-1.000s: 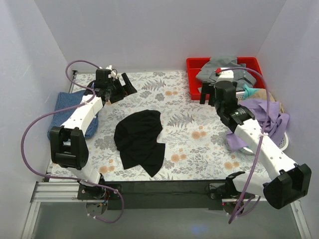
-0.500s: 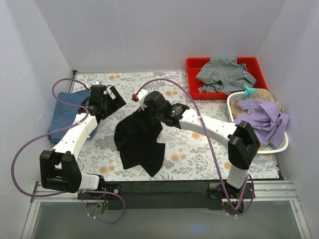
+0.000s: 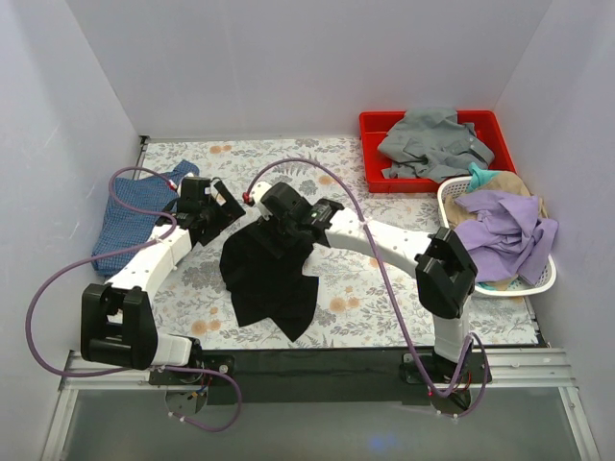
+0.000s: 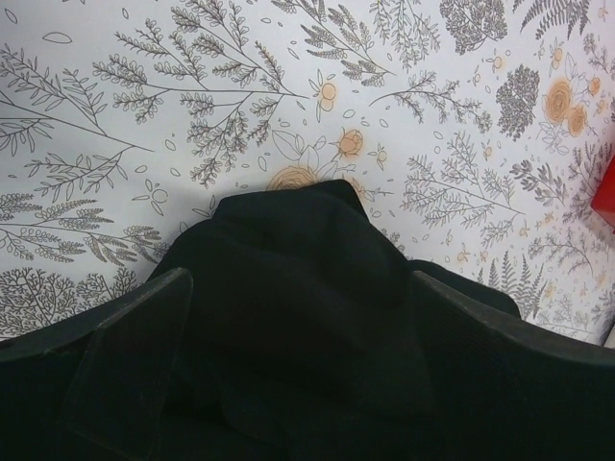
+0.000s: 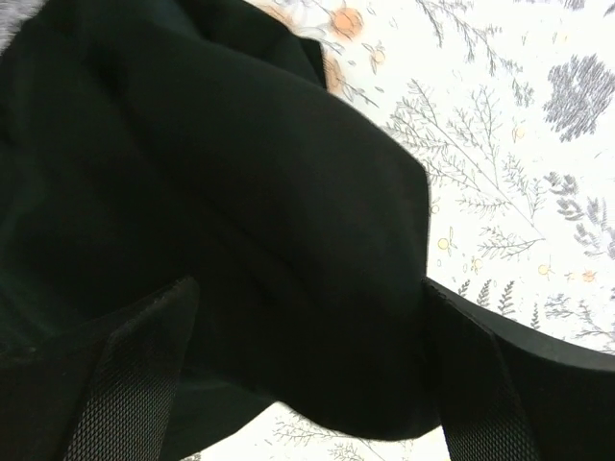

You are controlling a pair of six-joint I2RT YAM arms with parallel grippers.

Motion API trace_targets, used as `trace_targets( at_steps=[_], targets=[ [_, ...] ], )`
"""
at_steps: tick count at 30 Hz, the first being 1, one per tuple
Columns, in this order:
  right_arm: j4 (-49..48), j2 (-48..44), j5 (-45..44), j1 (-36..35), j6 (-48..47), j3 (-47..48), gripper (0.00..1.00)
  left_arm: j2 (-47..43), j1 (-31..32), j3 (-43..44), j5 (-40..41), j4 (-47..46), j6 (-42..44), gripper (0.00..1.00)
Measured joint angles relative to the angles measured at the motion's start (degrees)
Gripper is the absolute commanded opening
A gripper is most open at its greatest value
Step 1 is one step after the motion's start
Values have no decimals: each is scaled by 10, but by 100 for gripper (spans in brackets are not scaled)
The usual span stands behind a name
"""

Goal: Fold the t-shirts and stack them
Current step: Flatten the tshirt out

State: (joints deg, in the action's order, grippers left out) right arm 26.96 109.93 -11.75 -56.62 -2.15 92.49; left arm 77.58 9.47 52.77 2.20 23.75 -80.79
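The black t-shirt (image 3: 269,279) lies crumpled in the middle of the floral table (image 3: 384,279); no print shows. The mottled blue t-shirt (image 3: 123,216) lies folded at the left edge. My left gripper (image 3: 229,206) is open at the black shirt's upper left edge. In the left wrist view its fingers (image 4: 135,365) stand wide apart around black cloth (image 4: 298,288). My right gripper (image 3: 276,230) is open over the shirt's top part. In the right wrist view the black cloth (image 5: 240,192) fills the gap between its spread fingers (image 5: 135,375).
A red bin (image 3: 373,154) with grey clothes (image 3: 432,142) stands at the back right. A white basket (image 3: 533,279) with purple clothes (image 3: 500,230) stands at the right edge. White walls close the left, back and right sides.
My right arm has swung from the red bin leftward to the top of the black shirt. My left gripper has come forward from the back left to the shirt's upper left edge.
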Motion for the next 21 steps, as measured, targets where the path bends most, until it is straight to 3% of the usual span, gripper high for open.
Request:
trace_targets(
  at_steps=[9, 16, 21],
  targets=[
    [4, -44, -63, -103, -40, 26, 98, 23, -23, 1, 41, 8, -32, 94],
    [7, -23, -99, -124, -56, 53, 98, 25, -86, 3, 77, 28, -77, 95],
    [19, 2, -103, -136, -67, 78, 98, 14, -94, 3, 84, 30, -86, 95]
  ],
)
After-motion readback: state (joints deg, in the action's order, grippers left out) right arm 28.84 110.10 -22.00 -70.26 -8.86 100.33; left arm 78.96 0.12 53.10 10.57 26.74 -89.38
